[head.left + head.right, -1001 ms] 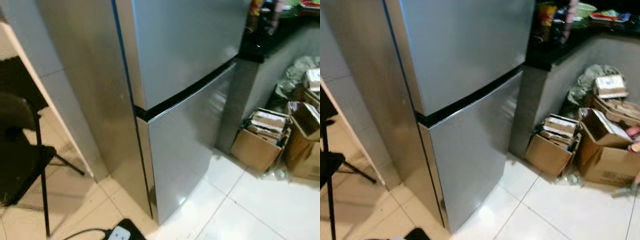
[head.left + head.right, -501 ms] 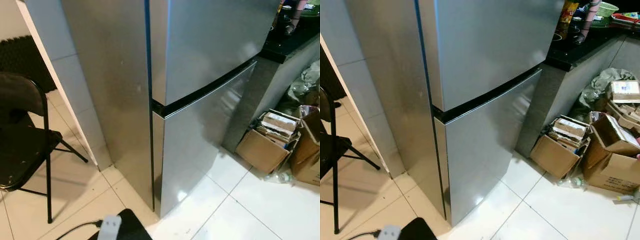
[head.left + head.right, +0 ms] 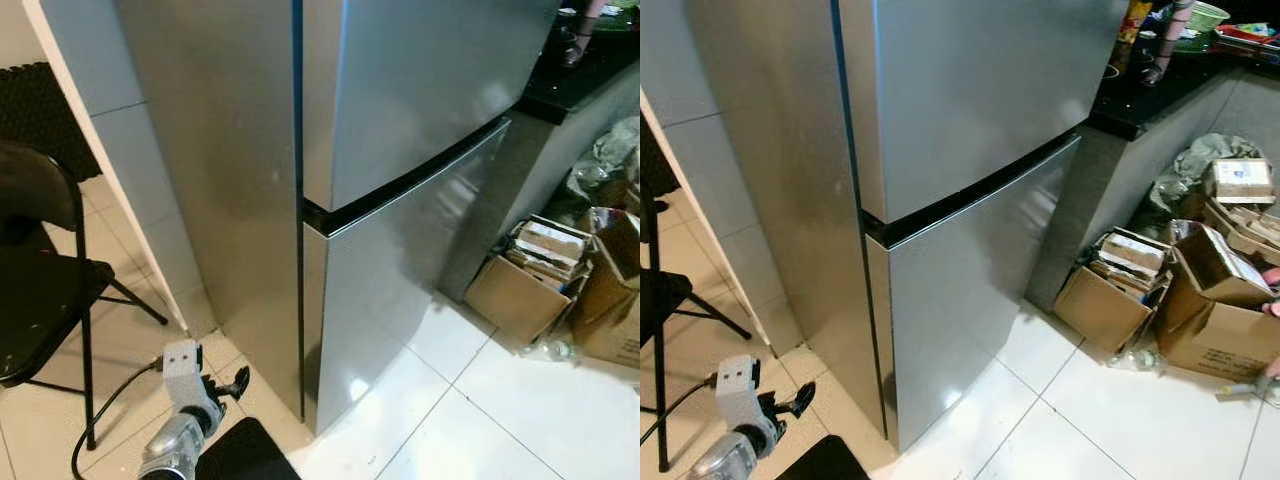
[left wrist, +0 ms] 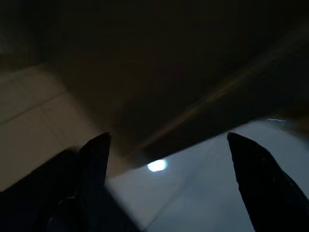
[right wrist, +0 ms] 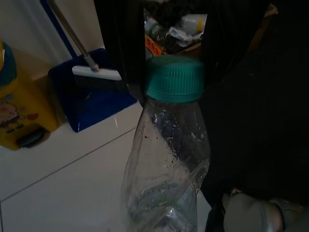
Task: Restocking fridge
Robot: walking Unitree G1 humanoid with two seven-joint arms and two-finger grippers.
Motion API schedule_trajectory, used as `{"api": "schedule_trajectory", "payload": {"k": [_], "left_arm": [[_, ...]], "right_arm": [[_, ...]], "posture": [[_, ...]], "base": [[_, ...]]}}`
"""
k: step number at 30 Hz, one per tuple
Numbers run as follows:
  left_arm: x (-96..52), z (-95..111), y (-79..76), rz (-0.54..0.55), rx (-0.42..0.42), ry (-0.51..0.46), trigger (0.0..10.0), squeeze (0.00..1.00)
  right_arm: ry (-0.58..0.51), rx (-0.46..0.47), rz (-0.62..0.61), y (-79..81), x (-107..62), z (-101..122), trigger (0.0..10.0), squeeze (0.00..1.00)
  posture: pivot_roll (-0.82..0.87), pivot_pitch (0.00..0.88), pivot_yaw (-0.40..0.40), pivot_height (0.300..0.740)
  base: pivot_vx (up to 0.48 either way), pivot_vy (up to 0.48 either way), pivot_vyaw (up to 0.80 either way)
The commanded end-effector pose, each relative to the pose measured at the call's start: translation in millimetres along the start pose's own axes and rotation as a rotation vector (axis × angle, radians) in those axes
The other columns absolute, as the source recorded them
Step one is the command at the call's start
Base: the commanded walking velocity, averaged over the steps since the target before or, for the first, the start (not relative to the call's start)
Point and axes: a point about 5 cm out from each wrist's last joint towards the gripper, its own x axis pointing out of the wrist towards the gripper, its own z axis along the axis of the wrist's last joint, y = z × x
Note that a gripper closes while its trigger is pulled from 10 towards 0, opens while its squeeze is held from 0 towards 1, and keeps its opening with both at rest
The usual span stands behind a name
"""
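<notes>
A tall silver fridge stands before me with both doors closed; a black seam divides the upper door from the lower door. My left gripper is low at the bottom left, near the fridge's lower left corner and above the floor. In the left wrist view its two black fingers are spread wide with nothing between them. The right wrist view has a clear plastic bottle with a green cap hanging down from my right gripper, crumpled near its base.
A black folding chair stands on the left, with a tiled wall behind it. Open cardboard boxes crowd the floor on the right, below a dark counter. White tiles lie in front. A blue dustpan is near my right arm.
My left arm has risen into view at the bottom left, gripper towards the fridge's lower corner. The camera swung left earlier and has since barely shifted.
</notes>
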Motion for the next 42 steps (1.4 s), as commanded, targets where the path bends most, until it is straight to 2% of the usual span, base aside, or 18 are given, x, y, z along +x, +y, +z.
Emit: {"api": "schedule_trajectory", "payload": {"k": [1, 2, 3, 5, 9, 11, 17, 18, 24, 30, 42], "left_arm": [[8.8, 11.7, -12.2, -0.127, 0.011, -0.037, 10.0, 1.0], [8.8, 11.7, -12.2, -0.127, 0.011, -0.037, 10.0, 1.0], [17.1, 22.6, -27.2, -0.259, 0.032, -0.079, 10.0, 1.0], [25.6, 37.3, -44.1, -0.381, 0.072, -0.13, 10.0, 1.0], [30.4, 47.2, -56.0, -0.464, 0.114, -0.161, 10.0, 1.0], [33.9, 54.5, -65.5, -0.521, 0.171, -0.184, 10.0, 1.0], [39.9, 66.7, -82.6, -0.606, 0.256, -0.213, 10.0, 1.0], [42.3, 71.9, -89.1, -0.617, 0.295, -0.233, 10.0, 0.0], [46.8, 84.7, -104.7, -0.631, 0.396, -0.292, 10.0, 0.0], [53.8, 91.3, -119.6, -0.601, 0.43, -0.344, 10.0, 0.0], [59.4, 94.4, -125.2, -0.52, 0.443, -0.375, 10.0, 0.0]], "right_arm": [[-0.01, 0.018, -0.014, -5.5, -1.5, 1.0, 10.0, 0.0], [-0.01, 0.018, -0.014, -5.5, -1.5, 1.0, 10.0, 0.0], [-0.01, 0.019, -0.013, -5.5, -1.5, 1.1, 10.0, 0.0], [-0.01, 0.019, -0.012, -5.3, -1.5, 1.2, 10.0, 0.0], [-0.01, 0.02, -0.009, -4.8, -1.3, 1.1, 10.0, 0.0], [-0.01, 0.021, -0.007, -4.4, -1.2, 1.0, 10.0, 0.0], [-0.009, 0.023, -0.008, -4.3, -1.2, -0.1, 10.0, 0.0], [-0.009, 0.024, -0.009, -4.4, -1.2, -0.4, 10.0, 0.0], [-0.009, 0.026, -0.008, -3.9, -1.1, -1.1, 10.0, 0.0], [-0.008, 0.023, -0.009, -3.4, -1.0, -1.8, 10.0, 0.0], [-0.009, 0.022, -0.009, -2.3, -0.6, -1.8, 10.0, 0.0]], "posture": [[0.0, 0.0, -0.081, 0.74], [0.0, 0.0, -0.081, 0.74], [0.0, 0.0, -0.082, 0.74], [0.0, 0.0, -0.081, 0.74], [0.0, 0.0, -0.078, 0.74], [0.0, 0.0, -0.079, 0.74], [0.0, 0.0, -0.077, 0.74], [0.0, 0.0, -0.077, 0.74], [0.0, 0.0, -0.077, 0.74], [0.0, 0.0, -0.075, 0.74], [-0.01, 0.0, -0.072, 0.74]], "base": [[0.0, 0.0, 0.0], [0.0, 0.0, 0.0], [0.0, 0.0, 0.0], [0.0, 0.0, 0.0], [0.0, 0.0, 0.0], [0.0, 0.0, 0.0], [0.0, 0.0, 0.0], [0.0, 0.0, 0.0], [0.0, 0.0, 0.0], [0.0, 0.0, 0.0], [0.0, 0.0, 0.0]]}}
